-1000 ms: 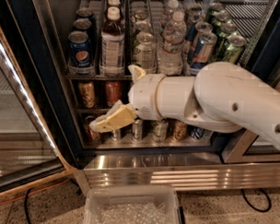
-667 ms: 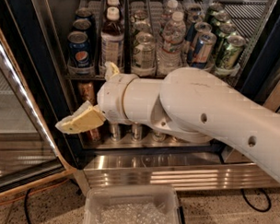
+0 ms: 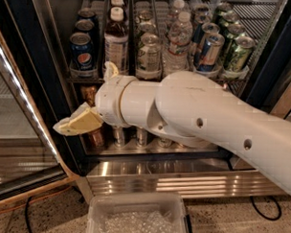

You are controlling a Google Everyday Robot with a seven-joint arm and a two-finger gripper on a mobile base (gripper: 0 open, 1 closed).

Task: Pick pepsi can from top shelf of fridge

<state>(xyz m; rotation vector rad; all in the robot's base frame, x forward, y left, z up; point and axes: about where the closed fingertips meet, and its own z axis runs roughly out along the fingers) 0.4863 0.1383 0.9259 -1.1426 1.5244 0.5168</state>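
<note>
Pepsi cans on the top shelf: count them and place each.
3 pepsi cans, in the leftmost lane of the top shelf: front, middle, back. More may hide behind. The gripper hangs below them, by the lower rack.

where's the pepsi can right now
In the camera view the pepsi can stands at the front left end of the top shelf, just left of the dark bottle, with the gripper below it.

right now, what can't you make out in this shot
All in the camera view:
- Lower shelf cans: mostly hidden behind the arm.
- Rear cans: labels blocked by the front pepsi can.
- Bin: cut off by the bottom edge.
- Gripper, low left below the top shelf: covers the frame behind it.
</note>
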